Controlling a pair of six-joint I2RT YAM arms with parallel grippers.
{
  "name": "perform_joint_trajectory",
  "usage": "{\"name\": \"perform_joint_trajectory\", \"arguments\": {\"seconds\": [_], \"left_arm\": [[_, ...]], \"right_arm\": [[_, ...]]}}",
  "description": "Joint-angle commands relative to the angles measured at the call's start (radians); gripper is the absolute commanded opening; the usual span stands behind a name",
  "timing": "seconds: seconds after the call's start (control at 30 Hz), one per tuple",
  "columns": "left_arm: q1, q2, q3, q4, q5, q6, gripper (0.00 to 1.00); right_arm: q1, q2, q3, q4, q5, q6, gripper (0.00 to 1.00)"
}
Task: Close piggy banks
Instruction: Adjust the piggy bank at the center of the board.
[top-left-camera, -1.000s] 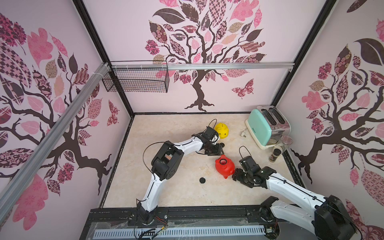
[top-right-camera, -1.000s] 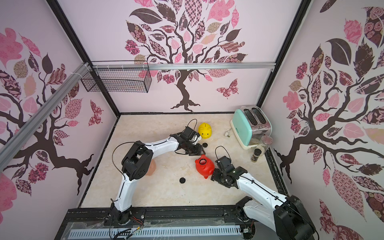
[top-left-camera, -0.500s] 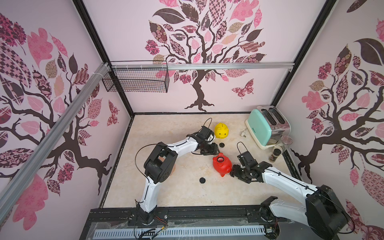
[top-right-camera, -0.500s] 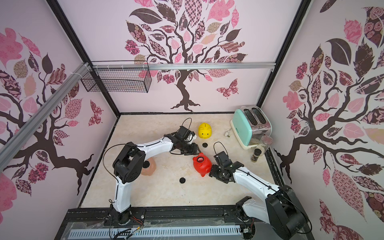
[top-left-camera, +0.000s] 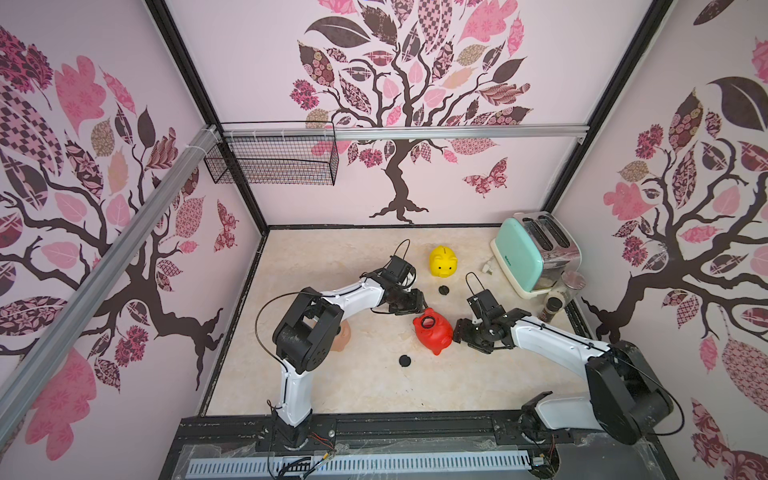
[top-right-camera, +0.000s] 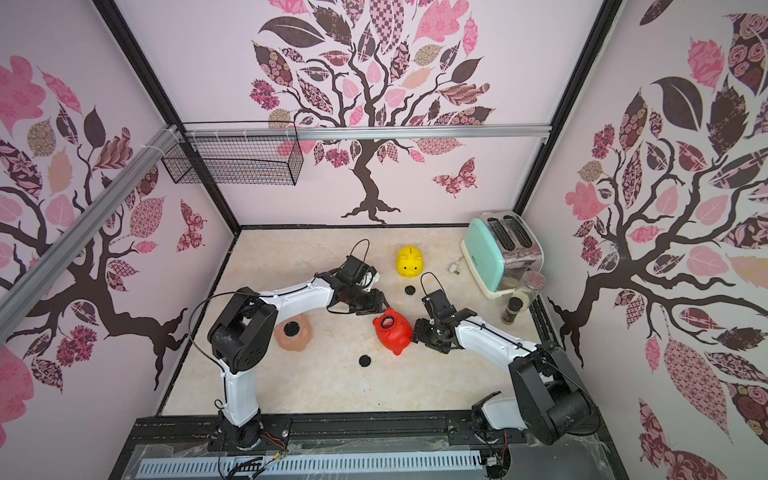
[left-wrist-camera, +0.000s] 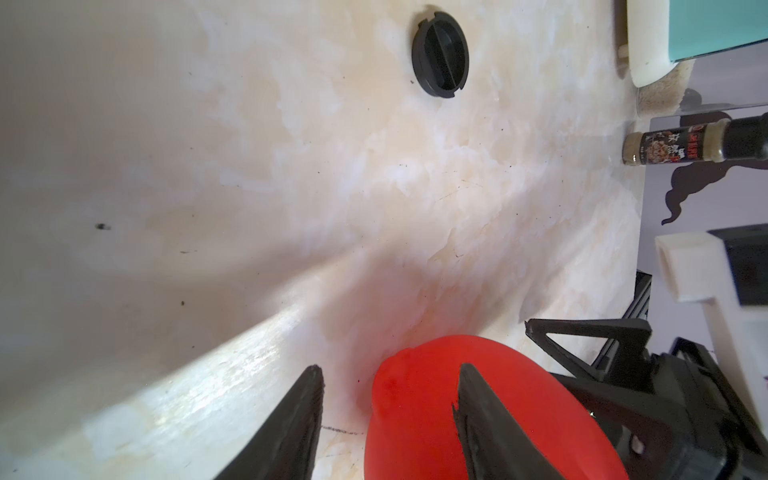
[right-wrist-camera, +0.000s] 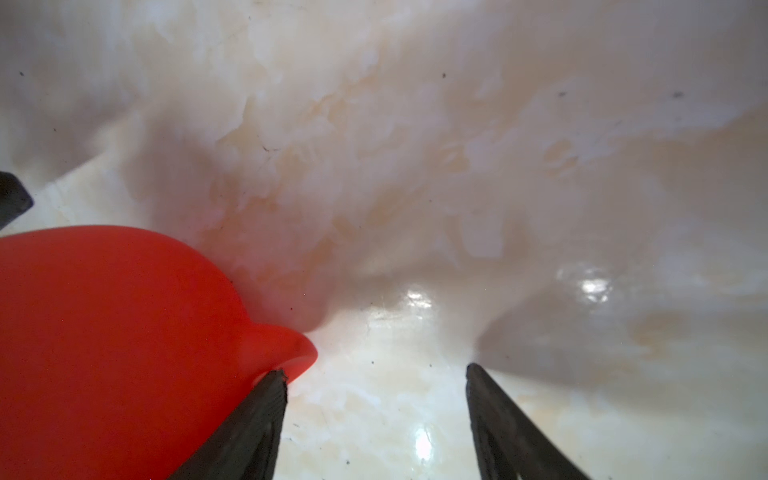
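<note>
Top views, read from the left, begin with the peach-pink piggy bank (top-right-camera: 293, 332), lying belly-up beside the left arm (top-right-camera: 241, 332) with a black plug (top-right-camera: 292, 329) seated in its round hole, so that one looks finished. Next comes the left gripper (top-left-camera: 420, 306), low at the red piggy bank (top-left-camera: 434, 334). The left wrist view shows its tapered black fingers (left-wrist-camera: 482, 424) moderately parted, one crossing the glossy red shell and one over bare table, gripping nothing I can see. The red bank lies tipped with its belly hole facing up and unplugged, probably steadied that way to take a plug. A loose plug (top-left-camera: 404, 360), a flat black disc, sits on the marbled cream table (top-left-camera: 353, 395) near it, and a second plug (top-left-camera: 444, 289) lies near the upright yellow piggy bank (top-left-camera: 443, 261). On the red bank's other side the right gripper (top-left-camera: 458, 331) stands wide open. One of its fingers (right-wrist-camera: 262, 424) touches a small rounded nub of the shell, with nothing between the jaws, likely bracing it. Farthest right stands the mint toaster (top-left-camera: 525, 259)
</note>
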Motion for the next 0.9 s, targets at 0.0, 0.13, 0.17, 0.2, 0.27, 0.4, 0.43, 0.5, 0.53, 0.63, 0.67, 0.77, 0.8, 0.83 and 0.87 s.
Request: {"name": "perform_joint_trajectory", "arguments": {"seconds": [0.0,0.13,0.17,0.2,0.27,0.4,0.43,0.5,0.53,0.63,0.67,0.77,0.8,0.83,0.87], "left_arm": [[0.008,-0.03,-0.008,0.015,-0.007,-0.009,0.55],[0.009,-0.034,0.001,0.002,-0.007,-0.009,0.55],[0.011,-0.039,0.0,-0.001,-0.009,-0.009,0.55],[0.013,-0.046,-0.004,-0.005,-0.01,-0.011,0.55],[0.017,-0.058,-0.012,-0.012,-0.017,-0.011,0.56],[0.038,-0.094,-0.028,-0.028,-0.046,-0.029,0.56],[0.044,-0.102,-0.03,-0.029,-0.047,-0.032,0.56],[0.051,-0.117,-0.026,-0.035,-0.056,-0.032,0.57],[0.053,-0.121,-0.021,-0.04,-0.059,-0.028,0.57],[0.055,-0.121,0.007,-0.061,-0.068,-0.016,0.57],[0.055,-0.115,0.018,-0.065,-0.071,-0.013,0.57],[0.06,-0.088,0.068,-0.097,-0.07,0.006,0.57],[0.061,-0.079,0.081,-0.105,-0.069,0.012,0.57],[0.061,-0.07,0.095,-0.111,-0.067,0.018,0.57],[0.064,-0.062,0.106,-0.116,-0.066,0.025,0.57]], "right_arm": [[-0.014,0.027,0.049,0.013,-0.016,-0.025,0.71],[-0.03,0.044,0.055,0.024,-0.031,-0.037,0.71],[-0.035,0.052,0.061,0.023,-0.034,-0.043,0.71],[-0.038,0.058,0.067,0.018,-0.036,-0.048,0.71],[-0.049,0.066,0.083,0.008,-0.034,-0.059,0.72],[-0.075,0.045,0.121,-0.042,0.014,-0.087,0.75],[-0.082,0.031,0.13,-0.057,0.025,-0.092,0.76],[-0.085,-0.009,0.144,-0.093,0.06,-0.1,0.78],[-0.085,-0.028,0.147,-0.11,0.076,-0.103,0.78],[-0.085,-0.088,0.164,-0.179,0.084,-0.123,0.78],[-0.085,-0.11,0.166,-0.202,0.07,-0.136,0.78],[-0.085,-0.185,0.164,-0.26,0.025,-0.178,0.77],[-0.084,-0.207,0.163,-0.274,0.003,-0.193,0.76],[-0.083,-0.227,0.164,-0.293,-0.023,-0.209,0.76],[-0.083,-0.243,0.169,-0.319,-0.046,-0.226,0.75]]}}
